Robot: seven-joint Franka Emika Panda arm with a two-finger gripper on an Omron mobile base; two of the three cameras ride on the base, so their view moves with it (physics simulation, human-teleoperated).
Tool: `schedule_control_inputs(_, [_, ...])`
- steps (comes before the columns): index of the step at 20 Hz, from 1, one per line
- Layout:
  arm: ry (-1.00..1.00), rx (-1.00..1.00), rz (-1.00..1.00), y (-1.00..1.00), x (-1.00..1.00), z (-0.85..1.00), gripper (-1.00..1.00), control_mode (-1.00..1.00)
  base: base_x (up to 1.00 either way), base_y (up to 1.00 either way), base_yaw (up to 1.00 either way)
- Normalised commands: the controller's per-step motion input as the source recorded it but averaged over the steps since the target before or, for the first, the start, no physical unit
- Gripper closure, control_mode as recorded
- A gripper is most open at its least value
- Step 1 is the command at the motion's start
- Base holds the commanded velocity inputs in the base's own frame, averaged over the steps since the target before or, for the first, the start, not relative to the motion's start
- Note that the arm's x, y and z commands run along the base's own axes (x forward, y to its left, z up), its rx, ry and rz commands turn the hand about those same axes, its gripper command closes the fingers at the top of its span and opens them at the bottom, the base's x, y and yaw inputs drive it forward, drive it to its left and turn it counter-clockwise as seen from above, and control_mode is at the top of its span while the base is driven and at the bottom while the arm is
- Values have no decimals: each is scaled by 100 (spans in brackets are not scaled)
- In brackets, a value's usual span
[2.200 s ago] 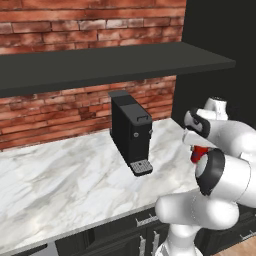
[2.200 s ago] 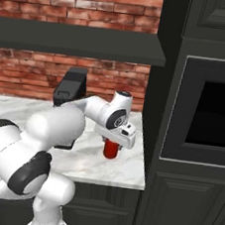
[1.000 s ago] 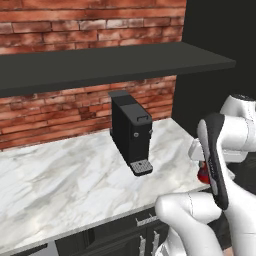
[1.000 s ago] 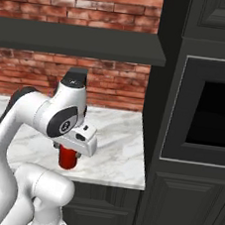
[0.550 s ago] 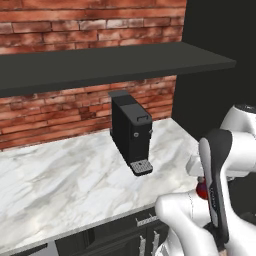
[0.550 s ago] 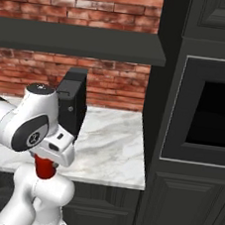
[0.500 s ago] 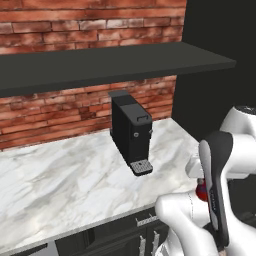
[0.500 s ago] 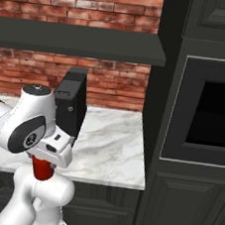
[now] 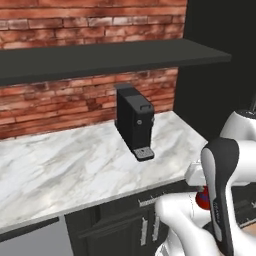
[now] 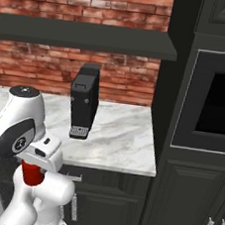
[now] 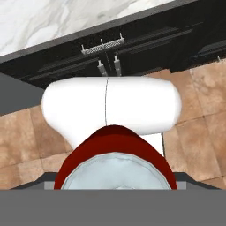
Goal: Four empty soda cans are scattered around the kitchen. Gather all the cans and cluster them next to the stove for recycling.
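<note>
A red soda can (image 10: 33, 173) with a silver top hangs in my gripper (image 10: 35, 167), which is shut on it. The hand is drawn back close to my own white body, below the counter's front edge and in front of the dark cabinets. From the left base view a sliver of the red can (image 9: 202, 199) peeks out behind my forearm. The hand view looks down over the can (image 11: 114, 150) at my white base and the tiled floor. The stove is out of view.
A black coffee machine (image 10: 83, 101) stands on the white marble counter (image 10: 120, 145) under a dark shelf (image 10: 84, 36). A tall dark cabinet with a built-in oven (image 10: 220, 103) rises at the right. Dark drawers (image 11: 106, 53) face me below the counter.
The arm has folded back and down from over the counter, carrying the red can towards my body and below the counter edge. The coffee machine has not moved.
</note>
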Motion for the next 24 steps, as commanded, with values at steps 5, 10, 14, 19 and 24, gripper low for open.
schedule_control_inputs(5, [0,0,0,0,0,0,100,100,-49,47,13])
schedule_control_inputs(10, [0,0,0,0,0,0,100,100,-34,74,20])
schedule_control_inputs(14, [0,0,0,0,0,0,100,100,-34,78,23])
schedule_control_inputs(19, [0,0,0,0,0,0,100,100,-33,79,24])
schedule_control_inputs(24, [0,0,0,0,0,0,100,100,-23,81,27])
